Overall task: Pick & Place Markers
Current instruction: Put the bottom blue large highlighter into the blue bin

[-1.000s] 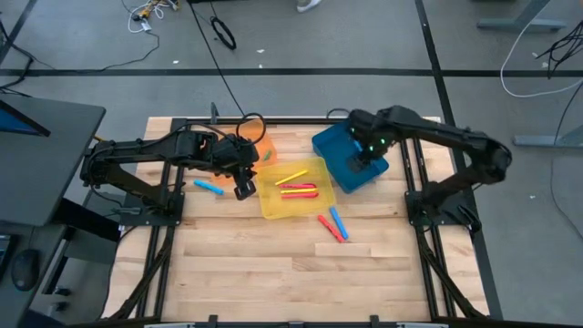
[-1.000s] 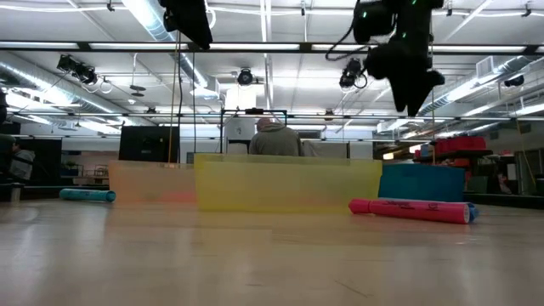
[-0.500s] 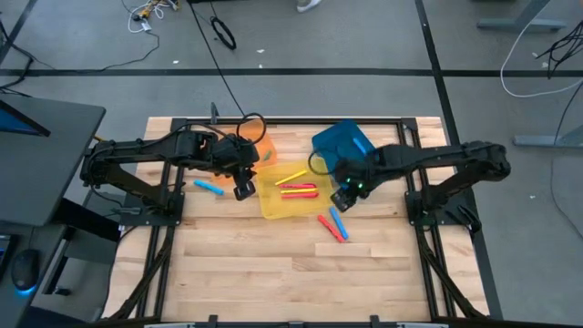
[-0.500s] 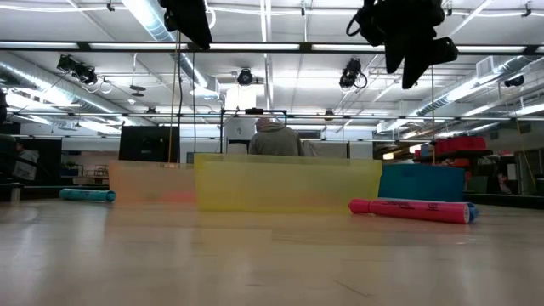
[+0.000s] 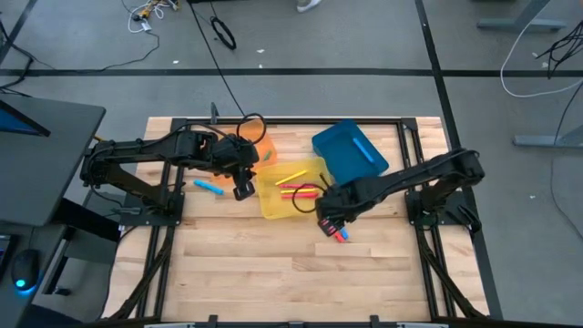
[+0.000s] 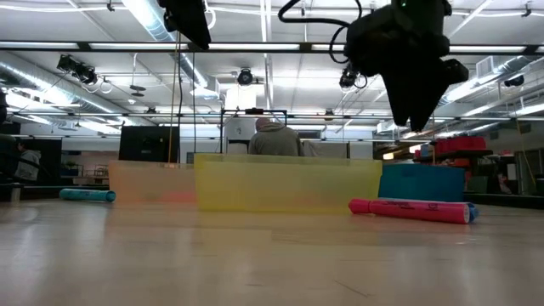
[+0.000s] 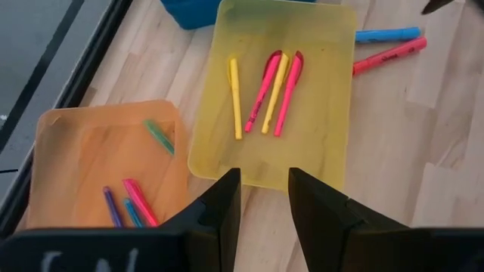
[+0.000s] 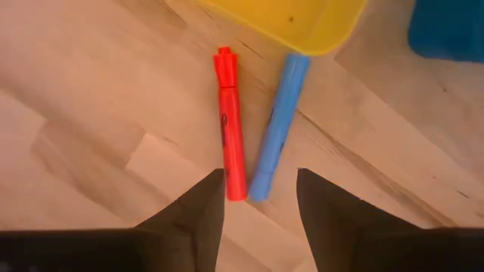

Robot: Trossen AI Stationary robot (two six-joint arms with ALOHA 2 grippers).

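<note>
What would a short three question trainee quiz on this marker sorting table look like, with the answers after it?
1. True or false: the right gripper hangs open over a red marker and a blue marker lying on the table.
2. How many markers lie in the yellow bin?
3. Which bin sits under the left gripper: A orange, B yellow, C blue?

Key: 1 true. 2 four. 3 B.

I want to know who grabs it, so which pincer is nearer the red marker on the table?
Right. The right pincer hovers open just above the red marker; the left pincer waits across the yellow bin.
</note>
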